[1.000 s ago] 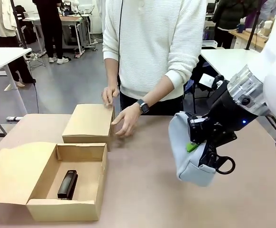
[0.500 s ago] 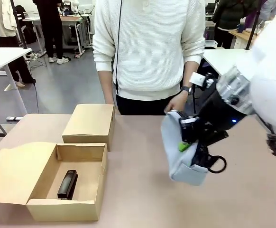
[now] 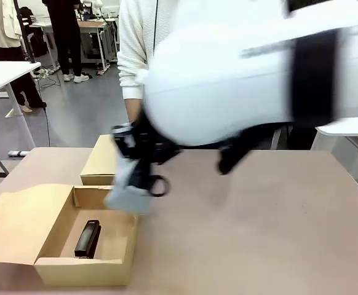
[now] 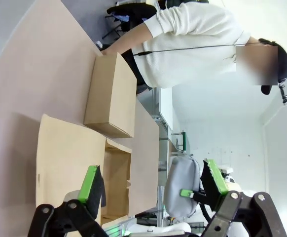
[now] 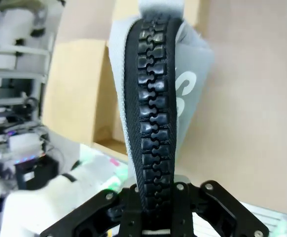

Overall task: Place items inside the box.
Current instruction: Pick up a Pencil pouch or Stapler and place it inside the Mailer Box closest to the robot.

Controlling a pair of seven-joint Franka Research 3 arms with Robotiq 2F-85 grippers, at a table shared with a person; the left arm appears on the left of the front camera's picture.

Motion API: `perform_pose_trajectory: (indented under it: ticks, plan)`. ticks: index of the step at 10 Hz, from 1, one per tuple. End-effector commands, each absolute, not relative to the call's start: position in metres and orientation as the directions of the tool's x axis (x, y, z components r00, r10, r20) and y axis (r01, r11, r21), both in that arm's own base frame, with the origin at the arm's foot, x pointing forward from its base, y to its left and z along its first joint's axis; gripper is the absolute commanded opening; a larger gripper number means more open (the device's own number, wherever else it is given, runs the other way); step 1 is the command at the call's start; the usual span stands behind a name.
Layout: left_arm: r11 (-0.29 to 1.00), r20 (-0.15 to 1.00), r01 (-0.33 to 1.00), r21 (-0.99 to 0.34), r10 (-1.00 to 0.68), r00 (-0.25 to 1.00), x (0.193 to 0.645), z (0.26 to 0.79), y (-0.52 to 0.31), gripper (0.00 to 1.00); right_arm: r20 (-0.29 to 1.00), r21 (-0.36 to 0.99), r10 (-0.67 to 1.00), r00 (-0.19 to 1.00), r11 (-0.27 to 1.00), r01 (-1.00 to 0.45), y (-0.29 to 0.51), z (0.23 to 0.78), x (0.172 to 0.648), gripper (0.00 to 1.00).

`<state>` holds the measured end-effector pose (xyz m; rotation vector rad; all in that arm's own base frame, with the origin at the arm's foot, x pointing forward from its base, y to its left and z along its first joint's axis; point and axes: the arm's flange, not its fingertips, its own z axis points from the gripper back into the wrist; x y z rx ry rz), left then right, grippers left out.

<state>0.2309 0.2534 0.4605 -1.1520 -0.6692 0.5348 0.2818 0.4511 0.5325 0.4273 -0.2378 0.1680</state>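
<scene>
Front: the blurred right arm (image 3: 240, 74) spanned the frame and hid most of the person (image 3: 133, 55). The right claw (image 3: 136, 166) gripped the grey pouch (image 3: 127, 196) above the box's (image 3: 83, 270) far right corner. A black stapler (image 3: 87, 238) lay inside, and a squarer box (image 3: 102, 165) stood behind.
Left wrist: the left claw (image 4: 152, 180) stood wide and empty.
Right wrist: jaws clamped on the pouch's zipper (image 5: 151, 98).

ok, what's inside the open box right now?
One black stapler lies on the floor of the open box. The grey pouch, hanging from the right gripper, covers the far right corner, so that part cannot be seen.
</scene>
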Motion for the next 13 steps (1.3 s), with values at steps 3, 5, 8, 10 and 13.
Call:
perform_pose_trajectory:
  ticks: [3,5,8,10,13]
  plan:
    - [0.317,0.22,-0.017,-0.948,0.693,0.686,0.23,0.46,0.251,1.0,0.323,0.203,0.147,0.935,0.954,-0.22,0.554,0.499,0.262,0.07]
    - [0.317,0.22,-0.017,-0.948,0.693,0.686,0.23,0.46,0.251,1.0,0.257,0.326,0.083,0.963,0.931,-0.167,0.515,0.505,0.267,0.07]
    - [0.317,0.22,-0.017,-0.948,0.693,0.686,0.23,0.46,0.251,1.0,0.284,0.212,0.035,0.958,0.972,-0.098,0.549,0.485,0.258,0.07]
    - [0.317,0.22,-0.017,-0.948,0.693,0.686,0.23,0.46,0.251,1.0,0.319,0.179,0.083,0.944,0.973,-0.146,0.577,0.471,0.26,0.07]
    - [0.317,0.22,-0.017,-0.948,0.693,0.686,0.23,0.46,0.251,1.0,0.287,0.146,0.118,0.951,0.975,-0.166,0.605,0.44,0.264,0.07]
